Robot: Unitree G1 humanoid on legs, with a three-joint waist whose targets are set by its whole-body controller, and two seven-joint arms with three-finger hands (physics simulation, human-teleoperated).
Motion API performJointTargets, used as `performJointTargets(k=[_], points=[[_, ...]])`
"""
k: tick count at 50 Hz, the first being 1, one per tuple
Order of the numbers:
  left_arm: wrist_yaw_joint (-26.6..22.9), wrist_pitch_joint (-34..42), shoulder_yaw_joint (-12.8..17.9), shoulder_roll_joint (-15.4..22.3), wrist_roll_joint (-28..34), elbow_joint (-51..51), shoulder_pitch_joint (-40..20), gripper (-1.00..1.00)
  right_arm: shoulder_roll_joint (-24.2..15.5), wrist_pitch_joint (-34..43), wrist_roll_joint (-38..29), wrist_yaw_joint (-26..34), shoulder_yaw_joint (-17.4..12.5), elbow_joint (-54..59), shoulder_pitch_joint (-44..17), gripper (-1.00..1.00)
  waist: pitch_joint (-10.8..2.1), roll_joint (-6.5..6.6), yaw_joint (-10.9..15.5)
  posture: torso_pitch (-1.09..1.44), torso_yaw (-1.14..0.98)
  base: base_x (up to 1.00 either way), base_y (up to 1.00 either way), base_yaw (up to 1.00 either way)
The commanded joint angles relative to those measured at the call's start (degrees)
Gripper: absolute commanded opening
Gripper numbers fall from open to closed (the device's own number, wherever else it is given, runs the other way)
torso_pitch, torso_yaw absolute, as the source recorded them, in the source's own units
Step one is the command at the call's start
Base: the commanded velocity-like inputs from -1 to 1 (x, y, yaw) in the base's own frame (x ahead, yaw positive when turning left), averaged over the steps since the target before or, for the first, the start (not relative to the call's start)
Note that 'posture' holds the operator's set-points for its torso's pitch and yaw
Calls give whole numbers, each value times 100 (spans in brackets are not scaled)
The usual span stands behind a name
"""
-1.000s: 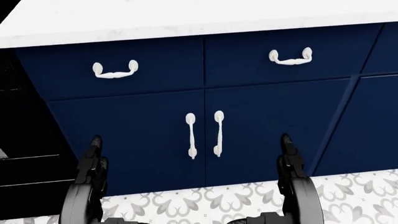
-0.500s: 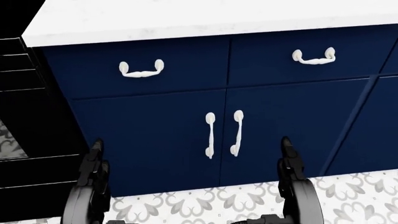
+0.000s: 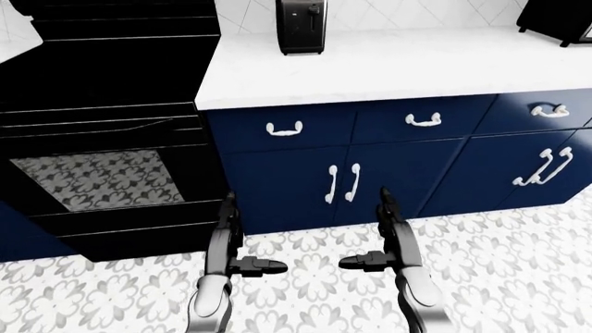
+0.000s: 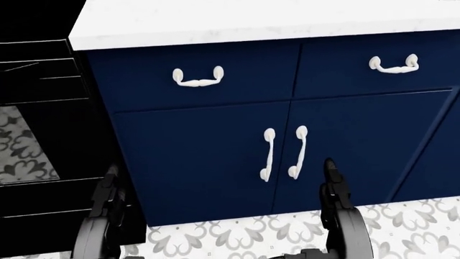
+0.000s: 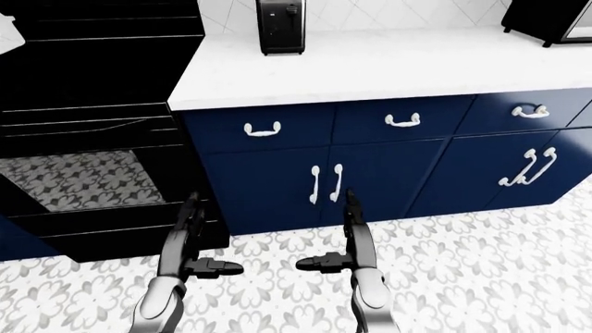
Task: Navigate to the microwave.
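Note:
A black appliance, only partly in view and probably the microwave, stands on the white countertop at the top right edge of the left-eye view. It also shows in the right-eye view. My left hand and right hand are held low over the floor, level with the navy cabinet doors. Both hands are open and empty, with fingers stretched upward and thumbs pointing inward. The head view looks down at the cabinet drawers and shows only the fingertips.
A black stove with an oven door fills the left of the eye views. A black coffee machine stands on the countertop at the top edge of the view. Navy drawers with white handles run to the right. Patterned grey tile floor lies below.
The whole head view has shifted: cabinets and handles slide to the right and the black stove comes in at the left, so the camera has moved left. The hands keep their pose.

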Motion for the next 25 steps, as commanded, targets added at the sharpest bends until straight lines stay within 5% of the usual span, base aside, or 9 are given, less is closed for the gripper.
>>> performJointTargets(k=[1, 7, 10, 11, 12, 13, 21, 25], points=[[33, -191, 86, 46, -5, -311, -128, 100, 18, -190, 12, 16, 64, -294, -144, 100, -108, -12, 25, 0, 0, 0, 30, 0], [37, -226, 96, 50, -8, -243, -159, 100, 17, -204, 15, 16, 58, -262, -156, 100, -24, 410, 28, 0, 0, 0, 30, 0], [38, -216, 98, 52, -7, -253, -160, 100, 13, -222, 18, 18, 53, -227, -169, 100, -170, 1044, 76, 0, 0, 0, 31, 0], [39, -209, 97, 51, -7, -264, -156, 100, 10, -231, 20, 21, 50, -210, -176, 100, -65, 651, 106, 0, 0, 0, 30, 0], [38, -189, 94, 51, -6, -293, -147, 100, 14, -228, 14, 16, 56, -221, -170, 100, -57, 740, 98, 0, 0, 0, 30, 0], [35, -198, 99, 54, -10, -280, -152, 100, 17, -215, 13, 13, 59, -233, -171, 100, -67, 698, 129, 0, 0, 0, 31, 0], [30, -198, 96, 52, -10, -289, -146, 100, 19, -207, 9, 21, 71, -255, -158, 100, -17, 226, 103, 0, 0, 0, 31, 0], [29, -226, 95, 51, -8, -261, -150, 100, 19, -201, 8, 24, 73, -269, -150, 100, -50, -147, 75, 0, 0, 0, 31, 0]])
